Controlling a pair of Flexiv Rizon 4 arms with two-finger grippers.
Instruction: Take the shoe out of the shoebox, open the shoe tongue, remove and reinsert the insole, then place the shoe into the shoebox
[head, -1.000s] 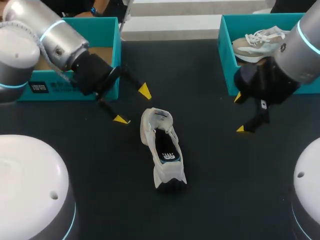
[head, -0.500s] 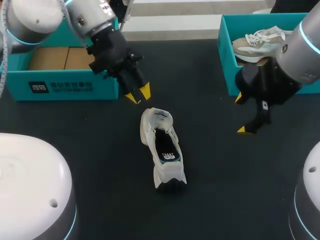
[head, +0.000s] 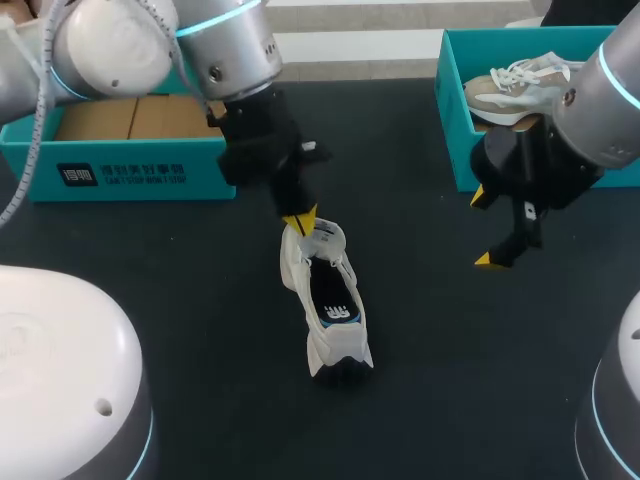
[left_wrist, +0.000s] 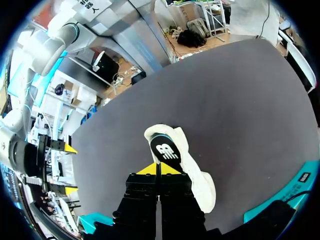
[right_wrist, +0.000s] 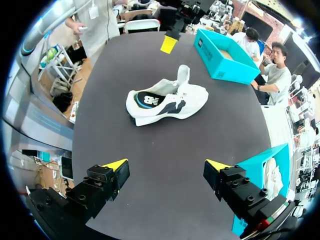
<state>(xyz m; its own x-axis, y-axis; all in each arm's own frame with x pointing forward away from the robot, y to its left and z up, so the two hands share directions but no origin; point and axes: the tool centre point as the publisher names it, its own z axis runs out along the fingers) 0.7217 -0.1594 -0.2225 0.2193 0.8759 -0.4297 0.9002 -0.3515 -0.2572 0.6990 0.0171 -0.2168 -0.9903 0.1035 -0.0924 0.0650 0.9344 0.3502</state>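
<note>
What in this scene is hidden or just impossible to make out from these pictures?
- Head view: whether the left end effector touches the white sneaker; its yellow tips overlap the shoe.
- Left wrist view: part of the sneaker, covered by that arm's own black fingers.
- Head view: the beige shoe in the right teal cardboard box, partly behind the right arm.

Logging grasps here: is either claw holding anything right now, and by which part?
Nothing is held. The left claw is shut empty by one end of the white shoe; the right claw is open, away from it.
</note>
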